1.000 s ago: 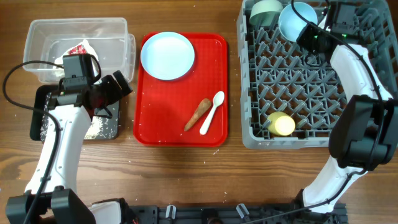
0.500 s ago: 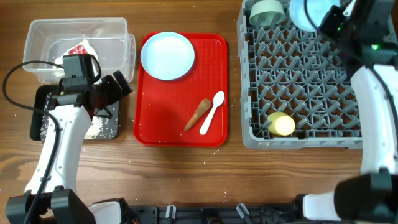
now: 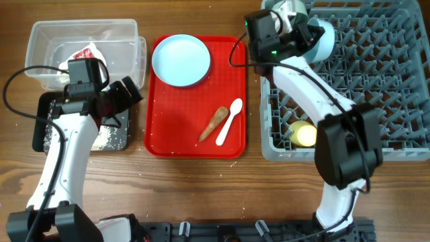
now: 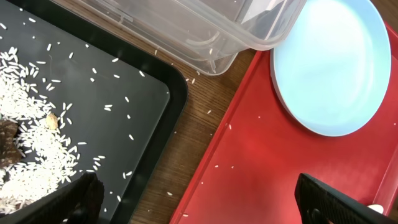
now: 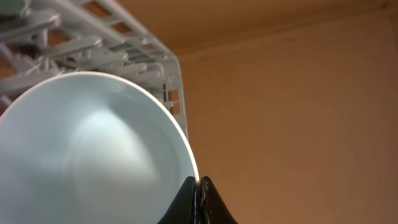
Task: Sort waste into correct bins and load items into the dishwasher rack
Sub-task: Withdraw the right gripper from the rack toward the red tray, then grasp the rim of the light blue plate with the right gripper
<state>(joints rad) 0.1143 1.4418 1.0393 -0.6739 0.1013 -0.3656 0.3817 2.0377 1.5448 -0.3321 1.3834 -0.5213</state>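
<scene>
My right gripper (image 3: 300, 32) is shut on the rim of the light blue bowl (image 3: 324, 37) at the far left corner of the grey dishwasher rack (image 3: 376, 101). The right wrist view shows the jaws (image 5: 198, 186) pinching the bowl's rim (image 5: 93, 155). The pale green bowl (image 3: 290, 8) and the yellow cup (image 3: 304, 134) are in the rack. My left gripper (image 4: 205, 205) is open and empty between the black tray (image 3: 47, 128) and the red tray (image 3: 175, 128). The plate (image 3: 180, 60), the white spoon (image 3: 230, 119) and the brown stick (image 3: 213, 123) lie on the red tray.
The clear tub (image 3: 40, 40) holds the red-and-white wrapper (image 3: 84, 52). White rice (image 4: 31, 149) lies piled in the black tray, with stray grains on the wood and the red tray. The right arm crosses the rack's left side.
The right arm has risen and turned near the rack's far left corner, carrying the light blue bowl. The left arm has not moved.
</scene>
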